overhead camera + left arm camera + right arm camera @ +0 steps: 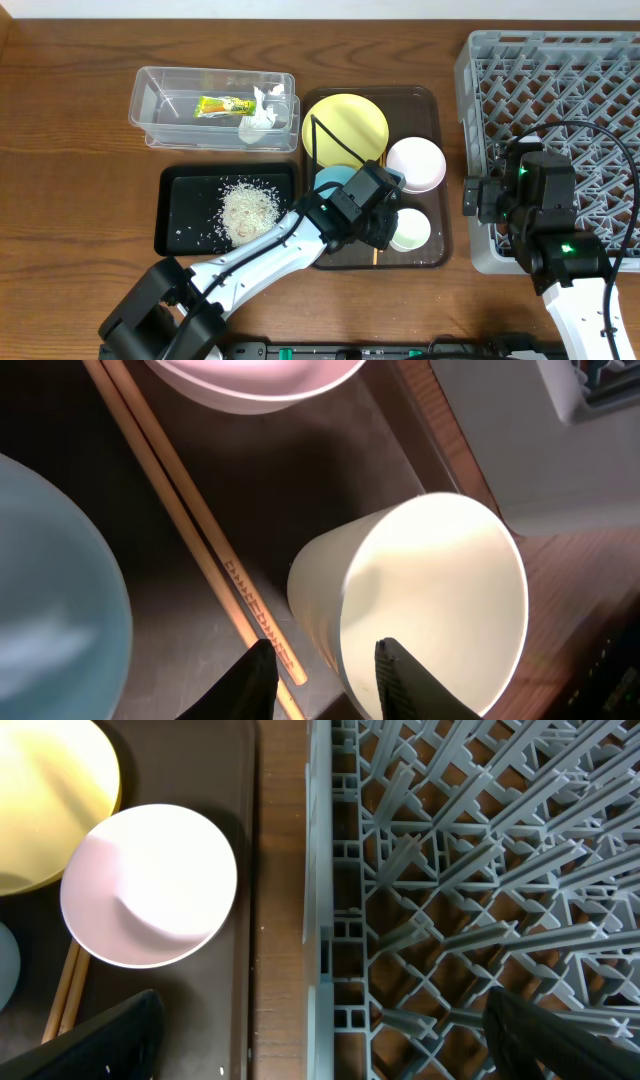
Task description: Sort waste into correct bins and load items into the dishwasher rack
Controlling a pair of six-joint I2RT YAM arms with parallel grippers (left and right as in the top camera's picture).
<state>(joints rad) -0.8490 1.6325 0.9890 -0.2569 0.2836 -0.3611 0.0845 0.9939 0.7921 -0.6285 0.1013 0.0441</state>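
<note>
1. The left tool point(322, 675) is down over the front right corner of the brown serving tray point(420, 105). Its jaws are open and straddle the near wall of the small white cup point(440, 590), one finger outside and one over the hollow. I can't tell whether either finger is touching it.
2. The cup stands on the serving tray, just beside the wooden chopsticks point(200, 550), which lie flat between it and the light blue bowl point(335, 180).
3. The pale pink bowl point(415, 163) sits behind the cup on the same tray, and the yellow plate point(345, 122) is at the tray's far left corner.
4. The right tool point(322, 1020) hangs over the left wall of the grey dishwasher rack point(560, 70). Its fingers are spread wide with nothing between them.
5. The rack stands on the table point(80, 150) to the right of the serving tray, with a strip of wood showing between them.
6. In the clear tub point(160, 90) lie the green-and-orange wrapper point(222, 105) and the crumpled white paper point(262, 115).
7. The black tray point(180, 215), in front of the tub, holds the heap of white rice point(248, 208).
</note>
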